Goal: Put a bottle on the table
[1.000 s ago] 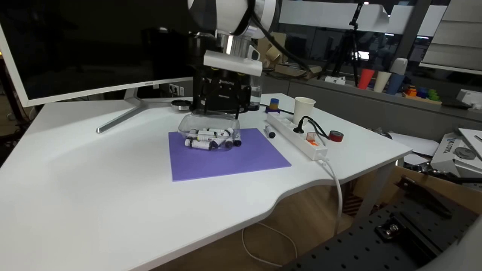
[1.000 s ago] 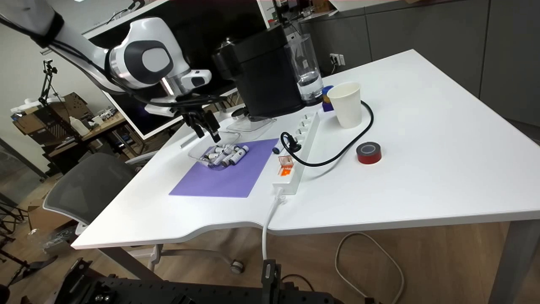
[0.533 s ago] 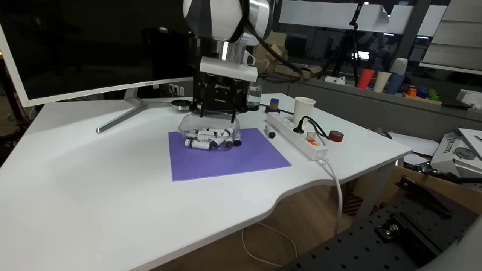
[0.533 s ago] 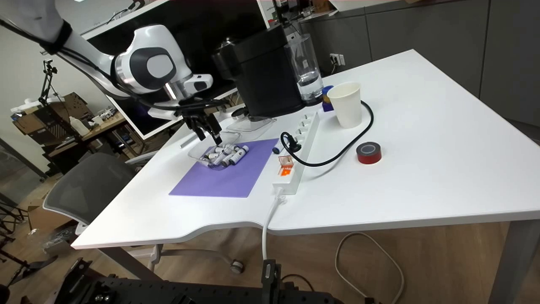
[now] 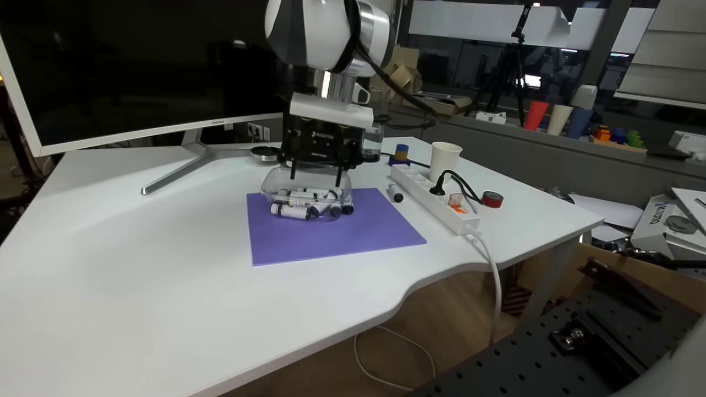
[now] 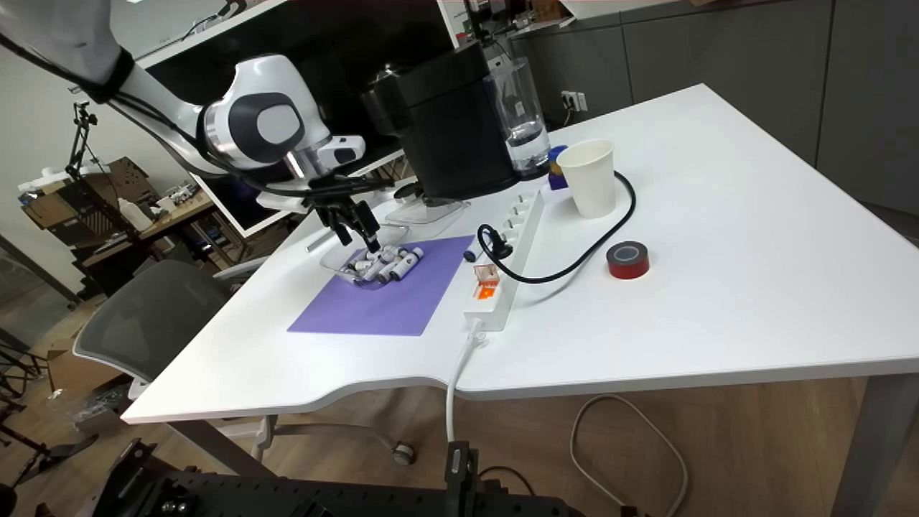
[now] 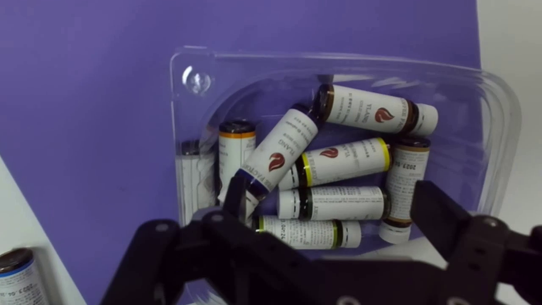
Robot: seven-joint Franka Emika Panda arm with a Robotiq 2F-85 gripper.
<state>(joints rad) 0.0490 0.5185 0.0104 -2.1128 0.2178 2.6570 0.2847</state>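
Observation:
Several small dark bottles with white labels and white caps lie in a clear plastic container (image 7: 338,59) on the purple mat (image 5: 336,242). A yellow-banded bottle (image 7: 345,161) and a dark-banded bottle (image 7: 345,204) lie between the fingers in the wrist view. My gripper (image 5: 316,179) is open and empty, low over the container in both exterior views (image 6: 360,243). The wrist view shows its fingers wide apart (image 7: 329,192). A lone bottle (image 5: 395,192) lies on the white table (image 5: 138,286), beside the mat; it also shows in the wrist view (image 7: 25,279).
A white power strip (image 5: 427,198) with a black plug and cable lies right of the mat. A paper cup (image 6: 590,179) and red tape roll (image 6: 627,260) stand nearby. A black appliance (image 6: 452,129) and a large monitor (image 5: 138,66) stand behind.
My gripper has come down toward the container and shifted slightly left in an exterior view. Its fingers stay apart. The bottles, container and mat have not moved.

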